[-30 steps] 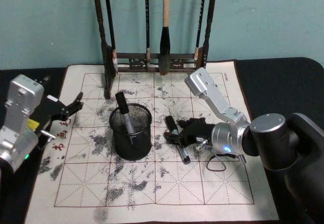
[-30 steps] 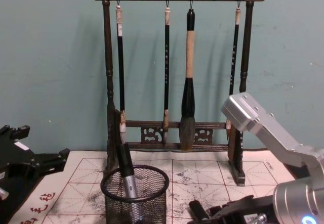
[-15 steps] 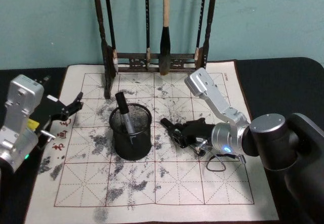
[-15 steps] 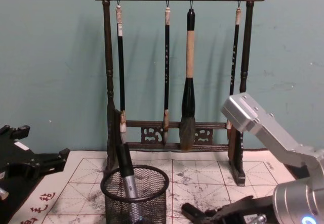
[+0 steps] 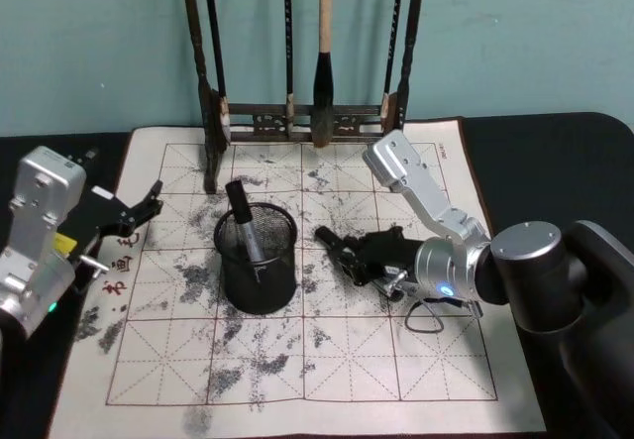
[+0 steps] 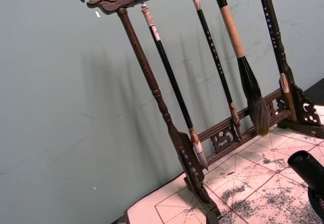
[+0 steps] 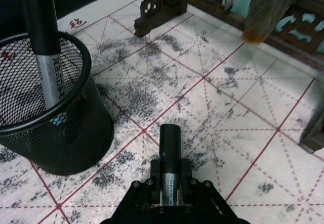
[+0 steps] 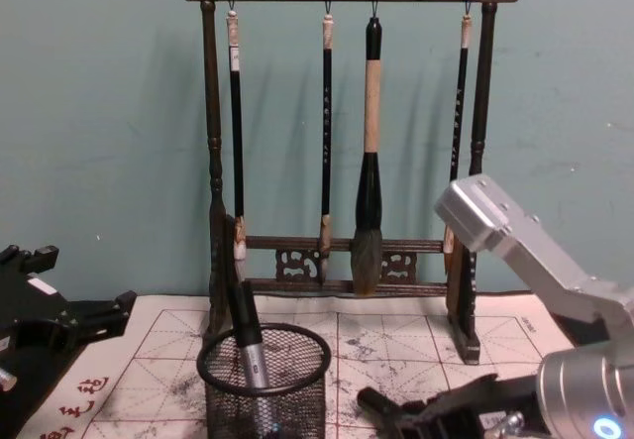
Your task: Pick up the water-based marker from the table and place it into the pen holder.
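Observation:
My right gripper point(image 5: 357, 257) is shut on a black-capped water-based marker point(image 5: 331, 240), held low over the mat a little to the right of the pen holder point(image 5: 256, 282). The marker's capped end point(image 7: 169, 140) points toward the holder. This pen holder is a round black mesh cup point(image 7: 63, 143), and another marker point(image 7: 46, 62) stands upright inside it. The chest view shows the held marker's tip point(image 8: 373, 400) just right of the cup point(image 8: 264, 394). My left gripper point(image 5: 139, 211) is parked open at the mat's left edge.
A tall dark wooden brush rack point(image 5: 212, 112) with several hanging brushes point(image 8: 369, 162) stands along the back of the ink-stained grid mat point(image 5: 297, 360). A wire loop point(image 5: 424, 318) lies by the right arm. Black table point(image 5: 555, 152) surrounds the mat.
The right gripper has lifted the marker off the mat and swung its capped end left toward the pen holder. The left arm has not moved.

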